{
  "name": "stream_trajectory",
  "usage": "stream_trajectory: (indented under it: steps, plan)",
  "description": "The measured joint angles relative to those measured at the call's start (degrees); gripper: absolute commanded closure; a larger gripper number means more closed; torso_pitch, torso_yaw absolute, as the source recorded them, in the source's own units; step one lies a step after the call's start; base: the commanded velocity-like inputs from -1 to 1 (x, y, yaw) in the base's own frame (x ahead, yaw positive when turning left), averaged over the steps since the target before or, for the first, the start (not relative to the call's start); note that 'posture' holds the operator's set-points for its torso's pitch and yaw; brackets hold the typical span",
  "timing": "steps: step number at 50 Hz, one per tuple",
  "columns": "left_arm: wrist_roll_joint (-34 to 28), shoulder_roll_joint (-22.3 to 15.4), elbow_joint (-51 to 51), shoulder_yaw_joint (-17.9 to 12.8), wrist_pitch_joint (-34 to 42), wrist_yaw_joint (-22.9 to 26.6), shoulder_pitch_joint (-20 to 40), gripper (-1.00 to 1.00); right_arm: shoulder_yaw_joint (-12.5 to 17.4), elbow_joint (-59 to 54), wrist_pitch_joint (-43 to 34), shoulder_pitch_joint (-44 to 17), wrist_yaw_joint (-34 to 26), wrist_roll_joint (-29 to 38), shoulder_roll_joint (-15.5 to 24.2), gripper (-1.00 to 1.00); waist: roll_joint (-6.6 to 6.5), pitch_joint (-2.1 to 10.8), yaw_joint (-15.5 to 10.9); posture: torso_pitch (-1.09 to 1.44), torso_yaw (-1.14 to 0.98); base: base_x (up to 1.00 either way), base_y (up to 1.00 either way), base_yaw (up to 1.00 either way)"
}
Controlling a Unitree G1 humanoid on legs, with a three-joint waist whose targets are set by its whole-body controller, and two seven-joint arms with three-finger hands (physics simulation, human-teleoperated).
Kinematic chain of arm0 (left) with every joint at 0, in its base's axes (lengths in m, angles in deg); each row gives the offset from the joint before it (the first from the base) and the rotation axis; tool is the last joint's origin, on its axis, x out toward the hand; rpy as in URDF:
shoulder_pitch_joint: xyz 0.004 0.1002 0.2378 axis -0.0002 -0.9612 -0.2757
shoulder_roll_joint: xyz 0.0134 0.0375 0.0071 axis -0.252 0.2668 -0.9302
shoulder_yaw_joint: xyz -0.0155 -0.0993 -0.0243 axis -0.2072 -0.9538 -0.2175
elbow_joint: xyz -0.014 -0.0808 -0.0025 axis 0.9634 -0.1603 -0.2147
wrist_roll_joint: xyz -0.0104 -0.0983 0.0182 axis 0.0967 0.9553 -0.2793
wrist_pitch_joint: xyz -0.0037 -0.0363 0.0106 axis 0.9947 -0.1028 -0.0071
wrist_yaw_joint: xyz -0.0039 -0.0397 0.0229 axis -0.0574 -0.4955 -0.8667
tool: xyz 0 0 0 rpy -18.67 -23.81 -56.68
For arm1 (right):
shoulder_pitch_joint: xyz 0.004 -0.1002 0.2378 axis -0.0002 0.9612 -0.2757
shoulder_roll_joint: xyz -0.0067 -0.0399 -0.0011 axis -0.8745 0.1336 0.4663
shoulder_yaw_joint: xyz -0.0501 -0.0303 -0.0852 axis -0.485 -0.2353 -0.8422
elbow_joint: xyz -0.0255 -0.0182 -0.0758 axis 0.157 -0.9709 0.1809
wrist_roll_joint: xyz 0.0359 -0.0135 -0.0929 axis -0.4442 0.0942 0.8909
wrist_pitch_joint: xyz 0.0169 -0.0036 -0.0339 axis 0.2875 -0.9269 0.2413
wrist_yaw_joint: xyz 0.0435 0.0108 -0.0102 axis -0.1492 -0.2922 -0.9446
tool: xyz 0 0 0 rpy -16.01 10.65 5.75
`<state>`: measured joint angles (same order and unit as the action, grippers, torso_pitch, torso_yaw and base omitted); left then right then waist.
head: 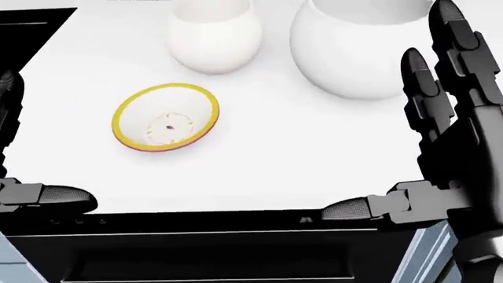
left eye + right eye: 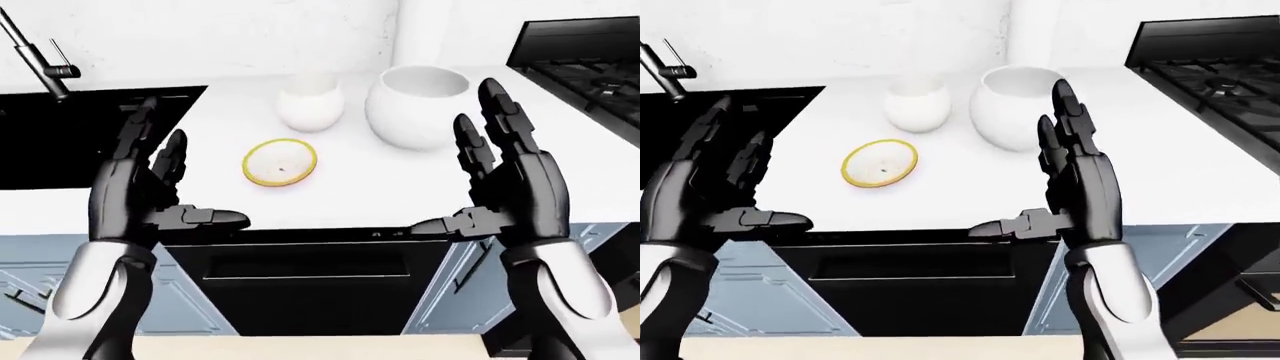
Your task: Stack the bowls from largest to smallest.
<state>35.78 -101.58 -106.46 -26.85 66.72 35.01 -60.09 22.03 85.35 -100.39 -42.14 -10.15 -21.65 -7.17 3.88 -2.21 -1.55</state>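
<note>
Small bowl: white inside, yellow rim, red line under the rim, faint tan ring of marks with a dark speck at the bottom.
Medium bowl: plain white.
Large bowl: plain white.
Worktop: plain white.
My left robot hand: black, on a white forearm.
My right robot hand: black, on a white forearm.
Sink: black.
Stove: black.
Cabinet doors: pale blue-grey.
Oven front: black.

Bare white counter lies open around the yellow-rimmed bowl; two white bowls, medium and large, crowd upper centre.
</note>
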Motion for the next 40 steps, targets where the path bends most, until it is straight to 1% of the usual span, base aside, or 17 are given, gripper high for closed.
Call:
stream_trajectory:
  steps: [2,5,8,9,10,11,12,13,17,20,26,30,35,40]
  plan:
    - [0.4,-0.1,0.2,0.0,-0.2,0.1,-0.1,-1.0,0.0,0.0,-0.1,0.0,-0.1,0.1,-0.1,-1.0,-0.95,-0.2,-0.1,0.0,0.0,0.27,0.9,0.0]
    - [1.1,-0.5,0.8,-0.2,0.0,0.1,-0.1,-1.0,0.3,0.1,-0.3,-0.3,0.0,0.0,-0.3,-1.0,-2.55,-0.11,-0.6,0.0,0.0,0.19,0.91,0.0]
    - [1.1,-0.6,1.3,-0.1,-0.5,0.0,-0.2,-1.0,0.5,0.5,0.0,-0.4,0.0,-0.4,-0.2,-1.0,-4.38,0.38,-1.2,0.0,0.0,0.06,0.73,0.0]
    - [1.1,-0.7,1.4,-0.1,-0.6,0.0,-0.2,-1.0,0.6,0.7,0.3,-0.4,-0.1,-0.6,-0.2,-1.0,-5.58,0.74,-1.3,0.0,0.0,0.0,0.08,0.0]
    - [1.2,-0.7,1.3,-0.3,-0.6,0.0,-0.1,-1.0,0.7,0.8,0.4,-0.5,-0.1,-0.8,-0.2,-1.0,-8.27,0.91,-1.4,0.0,0.0,0.0,0.0,0.0]
    - [1.3,-1.0,1.7,-0.6,-0.5,-0.1,-0.1,-1.0,0.5,0.5,0.5,-0.4,-0.1,-1.2,-0.9,-1.0,-9.1,0.83,-1.4,0.0,0.0,0.0,0.0,0.0]
    - [1.3,-1.0,2.2,-1.2,0.0,-0.4,-0.5,-1.0,-0.1,0.0,0.1,-0.2,-0.2,-1.8,-1.2,-1.0,-8.71,-0.34,-1.4,0.0,0.0,0.0,0.0,0.0]
    - [1.3,-1.1,2.5,-1.6,0.7,-0.7,-0.7,-1.0,-0.2,-0.1,-0.5,0.0,-0.2,-2.6,-1.1,-1.0,-8.4,-0.76,-1.7,0.0,0.0,0.0,0.0,0.0]
    - [1.9,-1.8,1.0,-2.1,1.2,-1.3,0.2,-1.0,1.3,2.3,-0.9,-1.4,0.7,-4.6,0.0,-1.0,-6.32,-0.03,-0.7,0.0,0.0,0.0,0.0,0.0]
    - [2.3,-2.0,0.6,-1.9,0.1,-1.2,0.6,-1.0,1.3,3.5,0.6,-1.8,1.1,-5.3,0.4,-1.0,-5.54,0.38,0.1,0.0,0.0,0.0,0.0,0.0]
    - [2.5,-2.1,0.7,-1.8,1.0,-1.6,0.0,-1.0,1.3,2.6,0.1,-1.6,1.2,-6.4,1.0,-1.0,-5.08,0.61,0.3,0.0,0.0,0.0,0.0,0.0]
    - [2.5,-2.1,-0.1,-1.5,2.1,-1.7,0.1,-1.0,2.3,2.3,-0.7,-1.5,1.4,-6.9,1.4,-1.0,-4.93,0.55,0.2,0.0,0.0,0.0,0.0,0.0]
    - [2.3,-2.2,-1.0,-0.9,2.4,-1.4,0.8,-1.0,3.2,4.7,-2.5,-2.8,2.2,-8.3,2.4,-1.0,-5.13,0.41,0.2,0.0,0.0,0.0,0.0,0.0]
    - [3.2,-2.7,-3.3,-1.6,4.8,-1.6,2.0,-1.0,4.6,6.2,-4.0,-4.1,2.8,-10.4,3.4,-1.0,-4.99,0.17,0.4,0.0,0.0,0.0,0.0,0.0]
